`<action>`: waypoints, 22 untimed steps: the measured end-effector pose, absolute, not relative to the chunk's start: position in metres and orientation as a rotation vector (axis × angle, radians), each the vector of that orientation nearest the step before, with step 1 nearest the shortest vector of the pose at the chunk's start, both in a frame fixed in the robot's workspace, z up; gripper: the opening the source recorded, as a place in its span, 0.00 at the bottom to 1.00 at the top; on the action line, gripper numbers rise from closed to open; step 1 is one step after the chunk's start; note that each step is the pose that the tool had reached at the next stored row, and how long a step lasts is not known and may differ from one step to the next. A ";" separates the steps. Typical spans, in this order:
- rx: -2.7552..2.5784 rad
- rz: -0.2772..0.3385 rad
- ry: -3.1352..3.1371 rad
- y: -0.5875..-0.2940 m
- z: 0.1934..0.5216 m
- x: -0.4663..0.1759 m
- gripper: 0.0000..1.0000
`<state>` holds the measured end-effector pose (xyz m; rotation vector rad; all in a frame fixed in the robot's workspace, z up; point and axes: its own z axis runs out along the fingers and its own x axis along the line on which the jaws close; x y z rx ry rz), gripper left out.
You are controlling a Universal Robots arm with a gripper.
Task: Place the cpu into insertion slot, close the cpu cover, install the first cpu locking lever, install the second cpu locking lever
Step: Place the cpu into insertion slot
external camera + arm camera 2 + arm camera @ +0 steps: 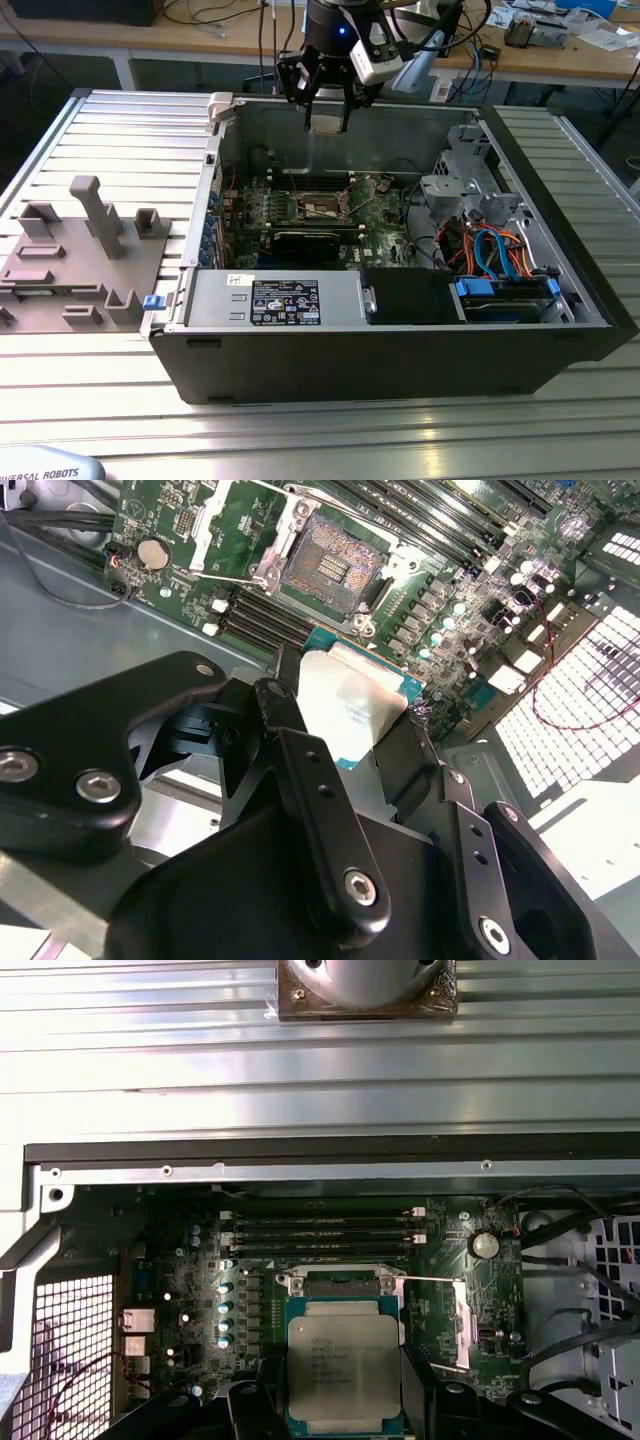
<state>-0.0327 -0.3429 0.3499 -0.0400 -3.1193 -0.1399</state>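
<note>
My gripper [327, 118] hangs above the open computer case [400, 350], near its far wall, shut on the cpu [327, 124]. In both wrist views the cpu [343, 1360] [360, 705] is a square chip with a silver-grey top, pinched on two opposite edges by black fingers [425, 1385]. Below it, the insertion slot [330, 565] [322, 203] on the green motherboard lies bare with its contact field showing. The cpu cover [215, 525] [462, 1325] stands swung open on the slot's coin-battery side. A thin wire locking lever [230, 577] is raised beside it.
A grey fixture plate [80, 260] with upright holders lies on the slatted table at the exterior view's left. Inside the case are a power supply [280, 300] at the front, and a drive cage [460, 170] with blue and orange cables [490, 255] at the right. Memory slots [320, 1230] flank the slot.
</note>
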 end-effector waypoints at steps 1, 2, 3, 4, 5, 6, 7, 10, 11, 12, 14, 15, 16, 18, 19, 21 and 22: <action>-0.040 -0.140 -3.119 -0.343 0.350 -0.033 0.54; -0.040 -0.140 -3.119 -0.343 0.350 -0.033 0.54; -0.040 -0.140 -3.119 -0.343 0.350 -0.033 0.54; -0.040 -0.140 -3.119 -0.343 0.349 -0.033 0.54; -0.040 -0.140 -3.119 -0.343 0.349 -0.033 0.54; -0.040 -0.140 -3.119 -0.343 0.349 -0.033 0.54; -0.040 -0.140 -3.119 -0.343 0.349 -0.034 0.54; -0.040 -0.140 -3.119 -0.343 0.348 -0.034 0.54; -0.040 -0.140 -3.119 -0.343 0.348 -0.034 0.54; -0.040 -0.140 -3.119 -0.343 0.348 -0.034 0.54; -0.040 -0.140 -3.119 -0.343 0.347 -0.034 0.54; -0.040 -0.140 -3.119 -0.343 0.347 -0.034 0.54; -0.040 -0.140 -3.119 -0.343 0.347 -0.034 0.54; -0.040 -0.140 -3.119 -0.343 0.347 -0.034 0.54; -0.040 -0.140 -3.119 -0.343 0.347 -0.035 0.54; -0.040 -0.140 -3.119 -0.343 0.346 -0.035 0.54; -0.040 -0.140 -3.119 -0.343 0.346 -0.035 0.54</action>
